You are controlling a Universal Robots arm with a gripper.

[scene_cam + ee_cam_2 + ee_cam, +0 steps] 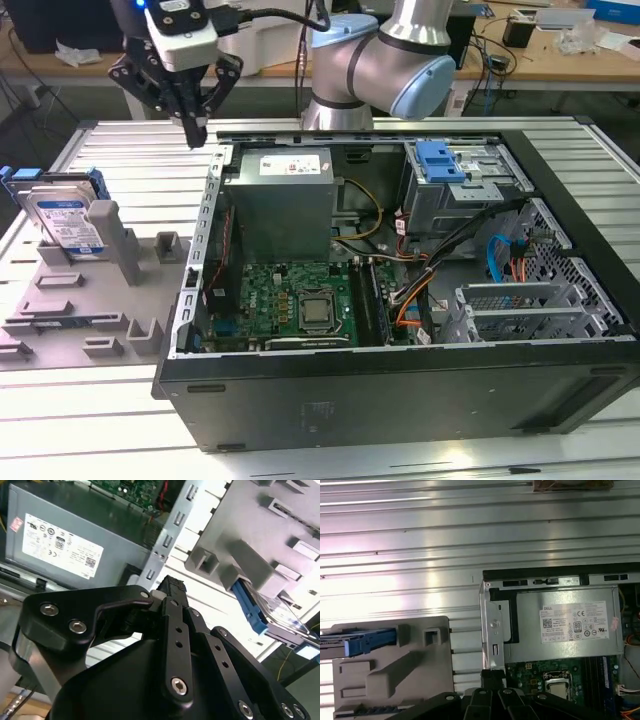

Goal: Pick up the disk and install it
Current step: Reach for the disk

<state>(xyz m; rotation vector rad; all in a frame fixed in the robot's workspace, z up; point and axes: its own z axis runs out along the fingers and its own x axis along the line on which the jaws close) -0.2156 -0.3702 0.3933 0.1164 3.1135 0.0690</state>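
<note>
The gripper [196,130] hangs over the ribbed metal table [130,165], just outside the far corner of the open computer case [400,375], on the exterior view's left side of it; its two black fingers are pressed together at the tips with nothing between them, and both wrist views show the same closed jaws, the tip [171,587] pointing down at the strip of table between the case wall and the grey holder [110,290]. The disk [65,222] is well apart from the gripper, standing on edge in that holder at the exterior view's left end, its blue-and-white label facing the camera and its blue frame showing along the top; in the second wrist view the disk [280,625] sits behind the holder [260,540], and in the first wrist view its blue frame [365,642] sticks out at the holder's [395,675] edge. Inside the case the grey power supply [280,205] fills the corner nearest the gripper, with the green circuit board [290,300] below it; a blue plastic piece [440,160] lies on top of the drive cage [450,200] at the far side, towards the exterior view's right; the robot arm [400,60] rises behind the case.
</note>
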